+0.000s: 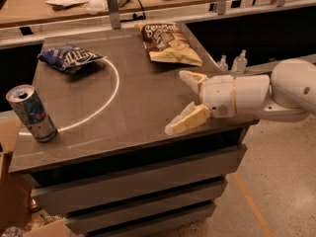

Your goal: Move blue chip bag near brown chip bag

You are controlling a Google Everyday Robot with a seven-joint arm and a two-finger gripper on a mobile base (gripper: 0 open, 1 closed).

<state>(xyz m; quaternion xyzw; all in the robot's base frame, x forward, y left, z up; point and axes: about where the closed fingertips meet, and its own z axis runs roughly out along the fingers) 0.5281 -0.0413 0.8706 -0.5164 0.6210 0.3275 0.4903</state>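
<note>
Three things sit on the grey counter (138, 93). Nearest, at the front left corner, a blue-and-silver drink can (30, 113) stands upright beside the near end of a white arc (114, 90) marked on the top. Over the front right part hovers the gripper (177, 102), reaching in from the right on its white arm (252, 95), its cream jaws spread wide and grasping nothing. Farther back on the left lies the blue chip bag (69, 58), crumpled, at the arc's far end. At the back right lies the brown chip bag (168, 43), flat, well apart from the blue one. Behind the counter, a wooden desk (29, 6) carries papers and cables.
</note>
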